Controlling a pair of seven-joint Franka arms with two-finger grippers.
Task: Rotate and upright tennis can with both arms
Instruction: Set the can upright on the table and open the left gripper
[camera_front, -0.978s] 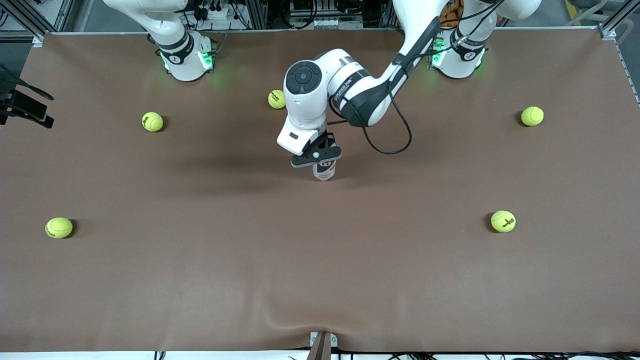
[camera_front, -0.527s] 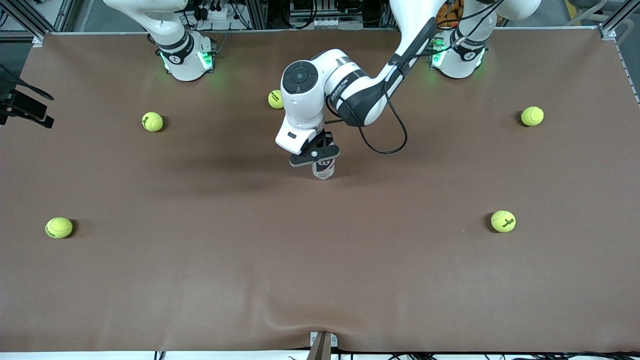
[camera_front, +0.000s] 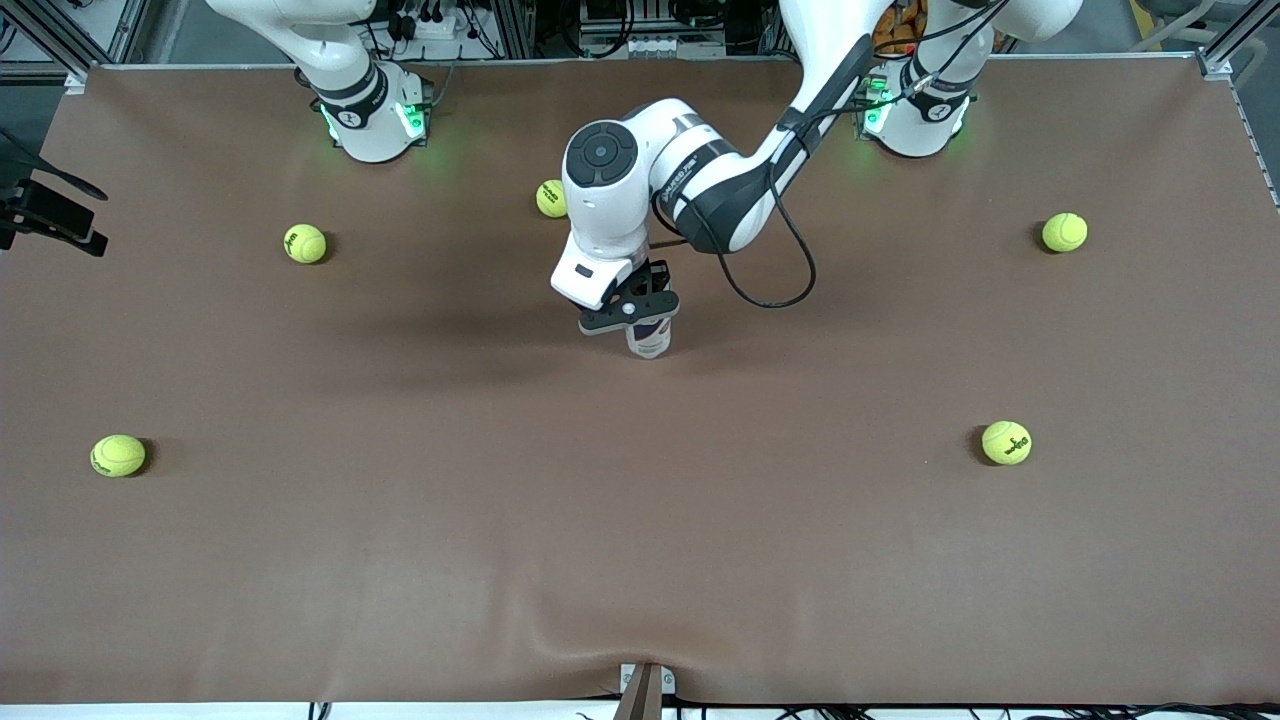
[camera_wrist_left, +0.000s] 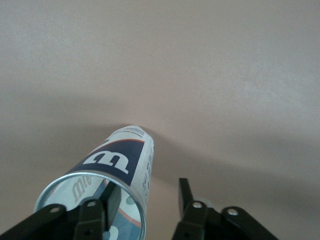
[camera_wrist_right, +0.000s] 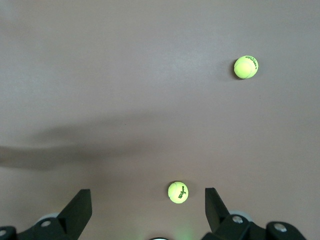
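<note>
- Front view: tennis can (camera_front: 649, 340) stands upright mid-surface; my left end effector (camera_front: 632, 309) straddles its rim, fingers parted.
- I should lift straight up, avoiding tipping.
- Right end effector (camera_wrist_right: 147, 207) waits open.

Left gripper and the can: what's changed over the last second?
The left gripper has let go: its jaws have spread, and in the left wrist view one finger stands clear of the tennis can. The arm shifted slightly. The can stayed upright on the table; the tennis balls did not move, and the right gripper waits, open.
</note>
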